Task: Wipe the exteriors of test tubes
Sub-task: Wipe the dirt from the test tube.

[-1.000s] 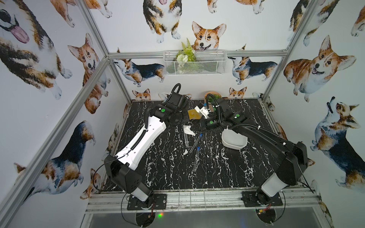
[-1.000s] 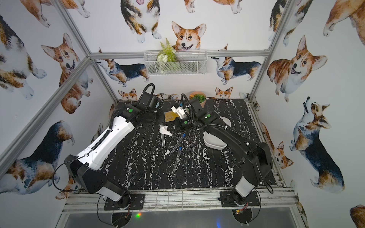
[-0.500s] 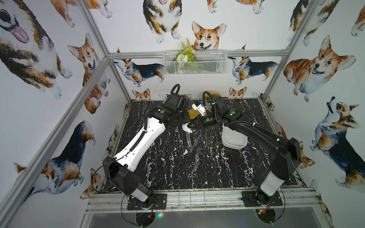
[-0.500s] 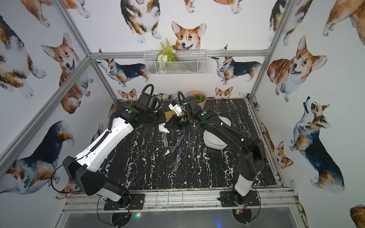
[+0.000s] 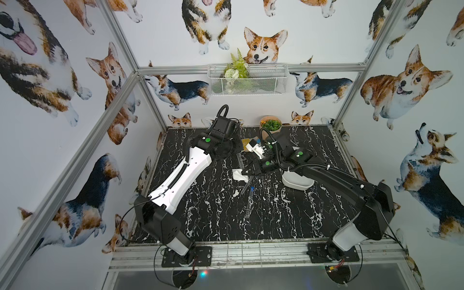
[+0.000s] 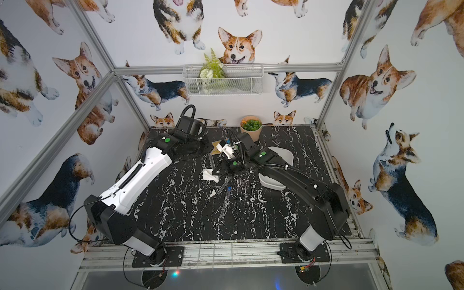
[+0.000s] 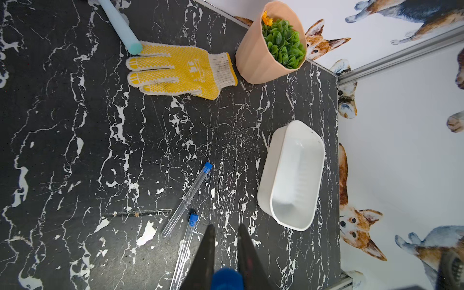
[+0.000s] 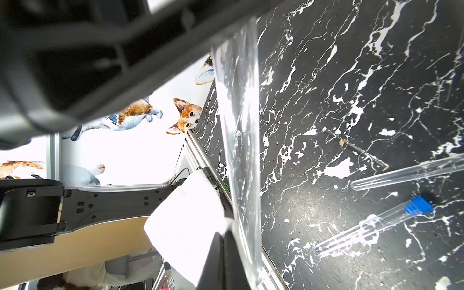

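My left gripper (image 7: 226, 228) is shut on a clear test tube, whose blue cap (image 7: 227, 278) sits between the jaws. In both top views the held tube (image 5: 240, 160) (image 6: 211, 160) slants down from the left wrist. My right gripper (image 8: 224, 233) is shut on a white cloth (image 8: 185, 226) (image 5: 238, 175), pressed against the side of that tube (image 8: 241, 125) near its lower end. Two more test tubes lie on the black marble table in front, both with blue caps (image 5: 249, 203) (image 8: 371, 226).
A white tub (image 7: 293, 175) (image 5: 298, 182) stands to the right, under the right arm. At the back lie a yellow glove (image 7: 180, 70), a light-blue trowel handle (image 7: 120, 25) and a potted plant (image 7: 271, 45). A wire basket (image 5: 247, 79) hangs on the back wall.
My right gripper has carried the cloth down along the held tube, toward the table's front. The left arm and the two lying tubes have stayed put.
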Robot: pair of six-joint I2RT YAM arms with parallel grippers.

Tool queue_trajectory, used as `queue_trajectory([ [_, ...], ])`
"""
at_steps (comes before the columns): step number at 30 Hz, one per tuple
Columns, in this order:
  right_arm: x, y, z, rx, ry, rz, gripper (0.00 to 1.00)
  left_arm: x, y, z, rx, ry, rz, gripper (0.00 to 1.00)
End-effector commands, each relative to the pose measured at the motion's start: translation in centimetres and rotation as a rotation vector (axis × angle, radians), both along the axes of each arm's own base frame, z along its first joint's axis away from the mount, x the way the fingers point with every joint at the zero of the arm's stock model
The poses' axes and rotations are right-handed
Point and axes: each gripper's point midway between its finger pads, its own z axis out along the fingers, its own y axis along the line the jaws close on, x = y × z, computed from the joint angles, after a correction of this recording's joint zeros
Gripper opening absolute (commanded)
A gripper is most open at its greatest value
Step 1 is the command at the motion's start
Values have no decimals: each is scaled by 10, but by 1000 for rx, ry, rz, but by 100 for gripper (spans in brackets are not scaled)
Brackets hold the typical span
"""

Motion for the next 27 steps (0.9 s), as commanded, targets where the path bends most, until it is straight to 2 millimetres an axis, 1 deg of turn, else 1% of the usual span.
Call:
queue_trajectory([
  [1, 21, 8, 14, 51, -34, -37, 0, -2, -5, 8, -47, -9, 1, 13],
  [4, 40, 9, 20, 74, -32, -62, 0, -7, -6, 9, -62, -5, -7, 13],
  [8, 64, 5, 33, 103, -42, -85, 0, -13, -4, 7, -59, 2, -14, 13],
  [11, 73, 2, 39, 111, -45, -86, 0, -16, -3, 7, -50, 2, -25, 13],
  [15, 70, 0, 39, 110, -36, -72, 0, -15, -3, 9, -30, -5, -40, 13],
  [22, 65, -3, 22, 110, 5, -94, 0, -11, -12, 15, -51, -11, -72, 12],
  [27, 50, 0, 15, 105, 28, -74, 0, -7, -13, 16, -60, -18, -68, 11],
])
